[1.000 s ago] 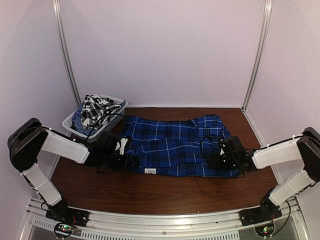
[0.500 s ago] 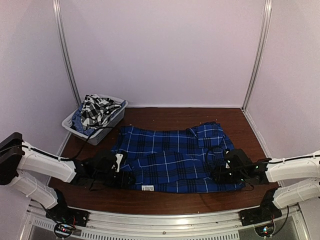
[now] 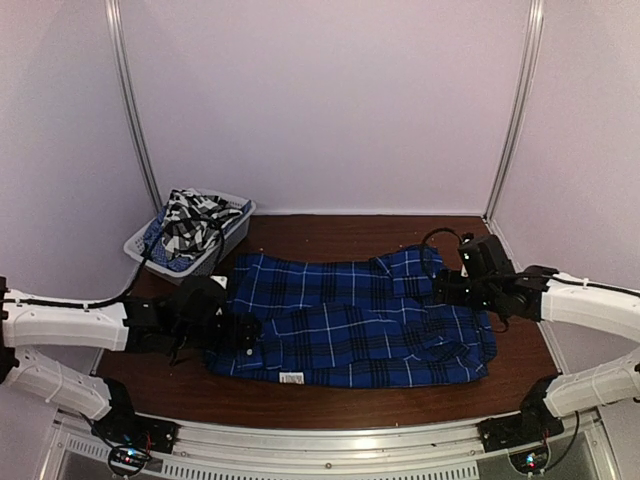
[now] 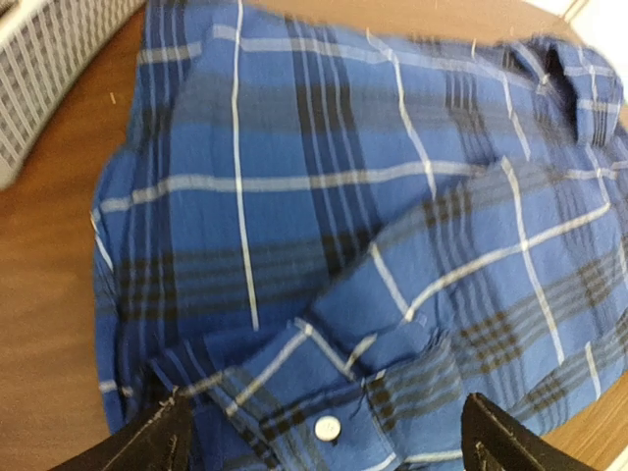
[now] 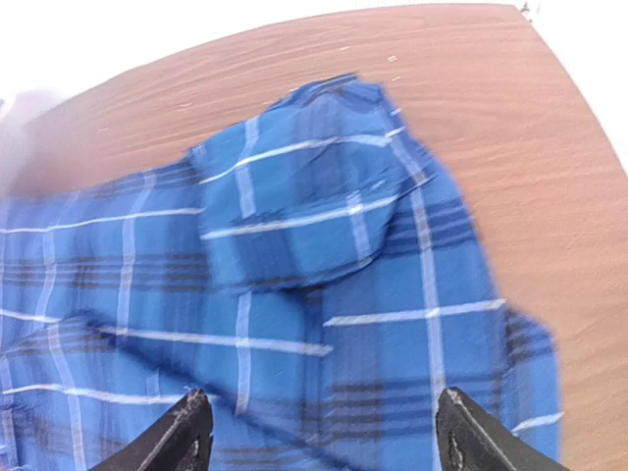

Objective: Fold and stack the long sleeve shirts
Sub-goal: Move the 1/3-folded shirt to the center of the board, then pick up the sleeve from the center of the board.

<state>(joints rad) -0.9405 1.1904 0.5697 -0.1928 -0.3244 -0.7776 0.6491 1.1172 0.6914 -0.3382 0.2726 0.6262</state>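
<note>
The blue shirt (image 3: 350, 325) is lying across the middle of the table (image 3: 330, 405), and both pairs of jaws are standing wide open with nothing in them: the left jaws are sitting low over its left end, straddling a cuff (image 4: 334, 412) with a white button, and the right jaws are hovering above its far right part. The main risk, as I am judging it, is sitting at the left: those fingertips are so close to the cloth that any sideways pull-away could be snagging the cuff and dragging the doubled edge open. The layers are also looking loose and uneven, so a next fold taken from here may be coming out lopsided, with the near right corner sticking out. The shirt itself is showing royal blue and navy plaid with thin white lines, soft and wrinkled, its near part looking doubled over, a smaller folded piece (image 5: 294, 211) resting on top at the far right, and a small white label (image 3: 291, 377) showing at the near hem. The checked shirt (image 3: 190, 220) is waiting heaped in the basket (image 3: 135, 248) at the far left.
</note>
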